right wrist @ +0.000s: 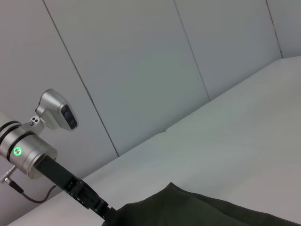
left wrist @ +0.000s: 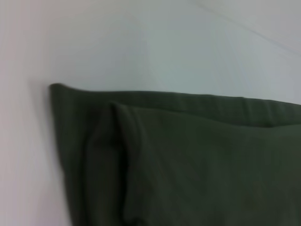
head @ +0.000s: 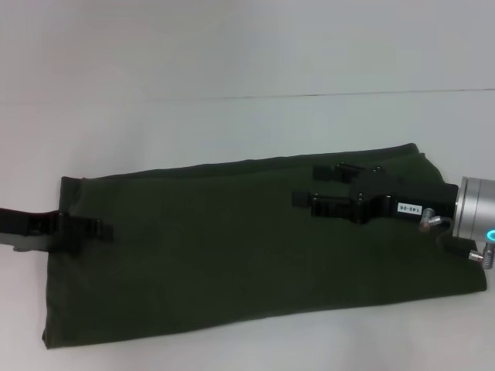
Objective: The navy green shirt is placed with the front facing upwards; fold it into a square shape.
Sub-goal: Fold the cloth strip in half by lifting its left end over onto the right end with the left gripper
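Note:
The navy green shirt (head: 216, 239) lies on the white table as a long folded band, plain green side up, with no lettering showing. My left gripper (head: 87, 229) lies low over the band's left end, reaching in from the table's left edge. My right gripper (head: 305, 185) hovers over the band's right part, open, with nothing between its fingers. The left wrist view shows a folded corner of the shirt (left wrist: 197, 165) with layered edges. In the right wrist view, the shirt's edge (right wrist: 211, 212) and my left gripper (right wrist: 101, 208) appear at that far end.
The white table (head: 247, 124) stretches behind the shirt to a pale panelled wall (right wrist: 141, 70). A strip of table (head: 309, 348) shows in front of the shirt. The left arm's silver wrist with a green light (right wrist: 21, 153) stands above the table.

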